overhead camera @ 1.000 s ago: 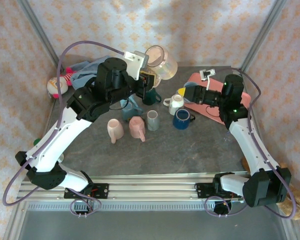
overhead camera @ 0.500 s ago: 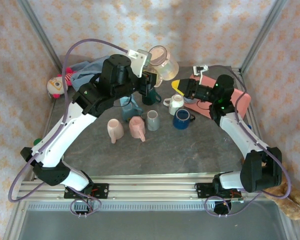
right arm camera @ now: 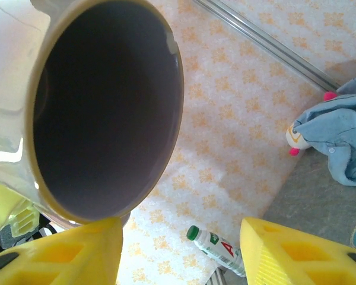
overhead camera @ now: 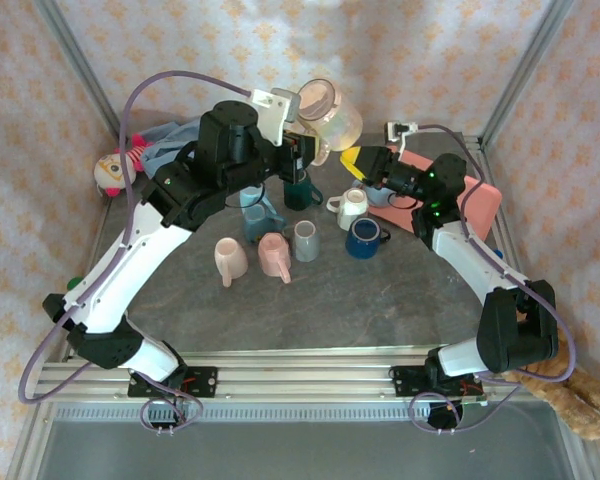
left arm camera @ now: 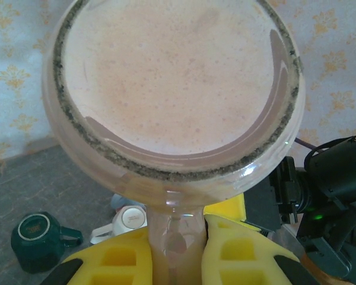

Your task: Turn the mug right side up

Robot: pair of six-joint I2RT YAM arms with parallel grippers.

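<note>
The large pale mug (overhead camera: 325, 112) is being held by its handle in the clenched left end effector (left arm camera: 178, 240), raised above the back of the tabletop (overhead camera: 380, 300), seemingly so it can be turned clear of the small cups (overhead camera: 306, 240) below. It is being tilted mouth-first towards the right end effector (right arm camera: 182, 243), which is being held open and empty near the rim; nothing is being carried inside the mug.

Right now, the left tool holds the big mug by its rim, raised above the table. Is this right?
No. The left tool holds the big mug by its handle, raised above the table; the left wrist view shows this.
</note>
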